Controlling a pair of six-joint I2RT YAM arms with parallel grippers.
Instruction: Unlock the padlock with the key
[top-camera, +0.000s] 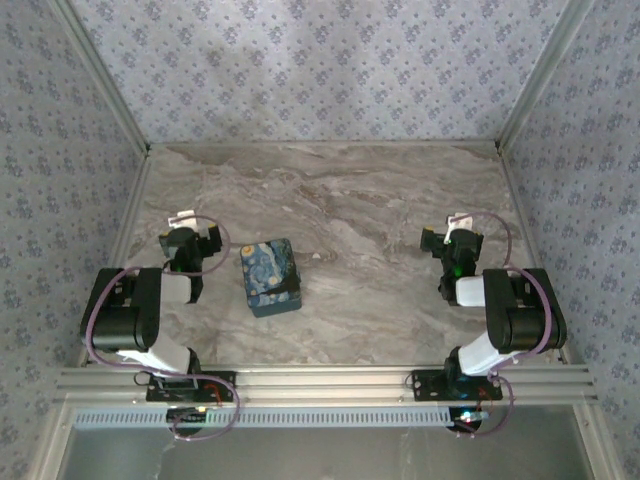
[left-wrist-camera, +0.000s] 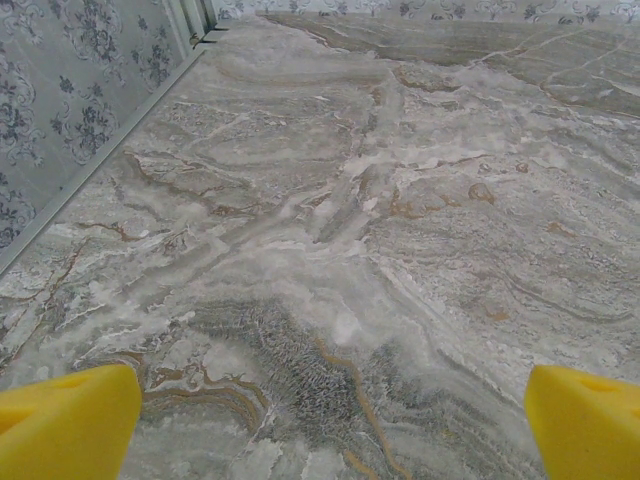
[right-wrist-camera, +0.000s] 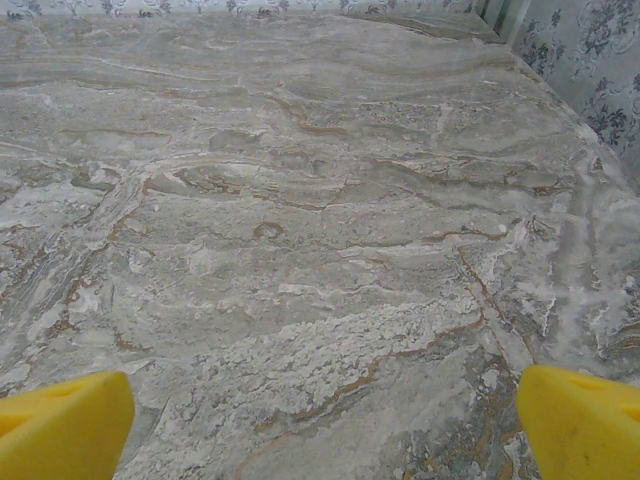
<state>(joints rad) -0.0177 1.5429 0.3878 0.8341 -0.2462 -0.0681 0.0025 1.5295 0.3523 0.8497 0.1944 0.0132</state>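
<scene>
**Grippers released, box lying lengthwise**

Left gripper (left-wrist-camera: 330, 425) and right gripper (right-wrist-camera: 325, 425) both hang released, yellow fingers wide apart over the marble-patterned table (top-camera: 380, 190). A blue swirl-printed box (top-camera: 270, 277) lies at the left gripper's 4 o'clock, its long axis running roughly 12 to 6. Floral-papered walls (top-camera: 300, 60) enclose the table.

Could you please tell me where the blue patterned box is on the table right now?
In the overhead view, the blue rectangular box with a swirly yellow print sits on the left half of the marble-patterned table, just right of the left claw.
</scene>
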